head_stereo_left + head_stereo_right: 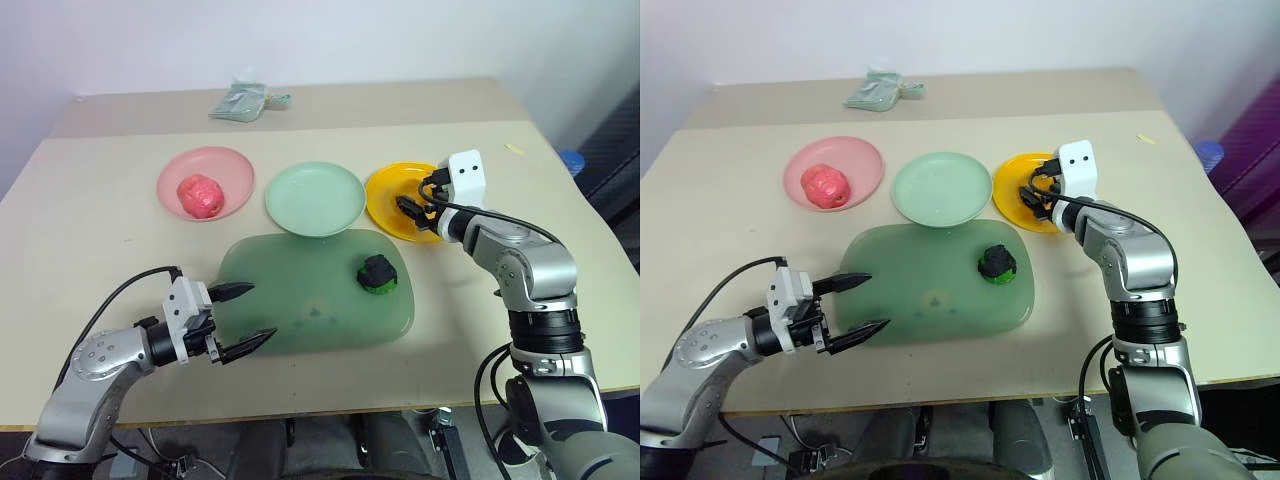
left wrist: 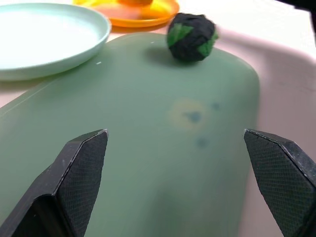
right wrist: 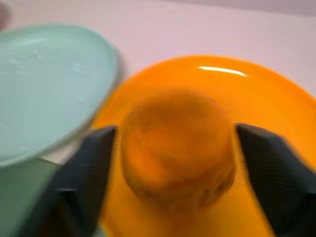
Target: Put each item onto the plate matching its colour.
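1. Locate the orange-yellow lump (image 3: 177,148) on the yellow-orange plate (image 1: 388,190), right of centre in the head views. In the right wrist view it sits between the two fingers of the right gripper (image 1: 412,212).
2. Check the right gripper's jaws: you see a finger on each side of the lump, with a small gap on one side. Whether the fingers touch it cannot be told.
3. Find the pink-red ball (image 1: 201,196) on the pink plate (image 1: 235,168), upper left of the frame.
4. Note the mint green plate (image 1: 315,198) between the pink and yellow-orange plates. Nothing lies on it.
5. Find the dark green-black lump (image 1: 379,274) on the translucent green board (image 1: 300,300), at centre frame, near the board's right end. The mint green plate's near rim overlaps the board's far edge.
6. Check the left gripper (image 1: 243,317) at lower left: its jaws are spread wide, holding nothing, with the tips at the board's left edge.
7. Note the pale green cloth (image 1: 240,101) at the table's (image 1: 90,250) far edge, top centre.
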Robot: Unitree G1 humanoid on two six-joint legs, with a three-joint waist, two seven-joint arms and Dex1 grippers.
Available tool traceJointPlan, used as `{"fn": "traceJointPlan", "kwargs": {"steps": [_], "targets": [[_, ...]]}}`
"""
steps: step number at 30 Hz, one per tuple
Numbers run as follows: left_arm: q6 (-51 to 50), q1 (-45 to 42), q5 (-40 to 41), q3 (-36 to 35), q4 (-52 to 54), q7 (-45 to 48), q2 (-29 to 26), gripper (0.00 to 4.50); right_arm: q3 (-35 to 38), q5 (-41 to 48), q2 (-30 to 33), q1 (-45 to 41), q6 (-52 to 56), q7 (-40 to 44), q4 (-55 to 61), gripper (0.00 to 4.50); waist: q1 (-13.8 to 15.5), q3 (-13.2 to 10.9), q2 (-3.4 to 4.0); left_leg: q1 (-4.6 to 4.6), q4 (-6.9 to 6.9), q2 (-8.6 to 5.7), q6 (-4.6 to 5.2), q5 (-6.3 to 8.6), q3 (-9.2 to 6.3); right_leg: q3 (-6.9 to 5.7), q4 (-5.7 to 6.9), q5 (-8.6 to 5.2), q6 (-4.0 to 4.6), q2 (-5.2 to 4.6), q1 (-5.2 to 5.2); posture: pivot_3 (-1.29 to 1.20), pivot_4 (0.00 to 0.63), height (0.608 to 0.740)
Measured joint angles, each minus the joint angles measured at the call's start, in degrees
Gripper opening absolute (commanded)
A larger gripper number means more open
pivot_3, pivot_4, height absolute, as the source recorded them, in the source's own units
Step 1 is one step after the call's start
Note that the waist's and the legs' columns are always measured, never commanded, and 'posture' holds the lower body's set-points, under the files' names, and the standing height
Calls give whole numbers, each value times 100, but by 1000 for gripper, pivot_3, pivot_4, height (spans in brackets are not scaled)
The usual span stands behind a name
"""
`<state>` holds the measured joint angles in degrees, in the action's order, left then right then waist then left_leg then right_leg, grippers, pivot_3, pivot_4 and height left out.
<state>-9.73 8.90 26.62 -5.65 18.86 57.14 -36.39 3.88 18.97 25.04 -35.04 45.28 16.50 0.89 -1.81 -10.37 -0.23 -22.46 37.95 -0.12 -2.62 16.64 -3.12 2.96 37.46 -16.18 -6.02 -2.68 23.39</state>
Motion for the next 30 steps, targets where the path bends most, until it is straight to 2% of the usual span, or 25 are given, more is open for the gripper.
{"fn": "traceJointPlan", "kwargs": {"steps": [4, 9, 12, 15, 16, 20, 23, 26, 30], "targets": [[411, 203, -28, -62, -372, 156, 38, 4500, 100, 427, 211, 415, -320, 864, 873, 4450, -34, 0, 0, -4, 0, 7, 6, 4, -4, -1, -5, 0, 0, -4, -2, 0, 150, 740], [868, 381, -94, -153, -747, 362, 52, 4500, -17, 1176, 1299, 1681, -332, 2505, 2287, 4450, 77, 2, -3, 8, 6, 10, 10, 6, -11, -9, -25, 0, -1, -11, -33, 0, 150, 740], [992, 366, -110, -133, -836, 469, 64, 4500, -408, 1091, 1513, 2067, -341, 2840, 2371, 4450, 80, 3, -3, 12, 10, 7, 10, 6, -9, -9, -22, 0, -1, -8, -35, 0, 150, 740], [1142, 199, -147, -28, -1049, 548, 119, 4500, -794, 768, 1531, 2117, -456, 2818, 2277, 4450, 80, 5, 0, 13, 10, 5, 10, 6, -10, -9, -19, 0, -1, -2, -33, 0, 150, 740], [1199, 157, -173, -4, -1130, 584, 146, 4500, -887, 645, 1508, 2113, -489, 2770, 2211, 4450, 80, 5, -1, 13, 10, 4, 10, 6, -9, -9, -20, 0, -1, -2, -33, 0, 150, 740], [1455, 153, -235, 9, -1439, 692, 166, 4500, -1019, 411, 1175, 1991, -505, 2468, 1913, 2613, 80, 5, -1, 8, 9, 5, 10, 6, -9, -8, -19, 0, -1, -3, -25, 0, 150, 740], [1666, 196, -232, -10, -1552, 748, 182, 4500, -975, 382, 847, 1612, -514, 2239, 1909, 2613, 72, 5, -1, 8, 9, 6, 10, 6, -10, -8, -19, 0, -1, -4, -25, 0, 150, 740], [1779, 177, -146, -154, -1650, 656, 360, 4500, -908, 430, 200, 921, -419, 1856, 1802, 2613, 62, 5, -1, 8, 9, 10, 10, 6, -11, -8, -15, 0, -1, -3, -21, 0, 150, 740], [1779, -20, 139, -606, -1706, 345, 513, 4500, -1045, 167, -573, -83, -385, 1283, 997, 2613, 80, 7, -3, 7, 9, 10, 9, 5, -16, -11, -11, 1, 0, -7, -20, 0, 150, 740]]}}
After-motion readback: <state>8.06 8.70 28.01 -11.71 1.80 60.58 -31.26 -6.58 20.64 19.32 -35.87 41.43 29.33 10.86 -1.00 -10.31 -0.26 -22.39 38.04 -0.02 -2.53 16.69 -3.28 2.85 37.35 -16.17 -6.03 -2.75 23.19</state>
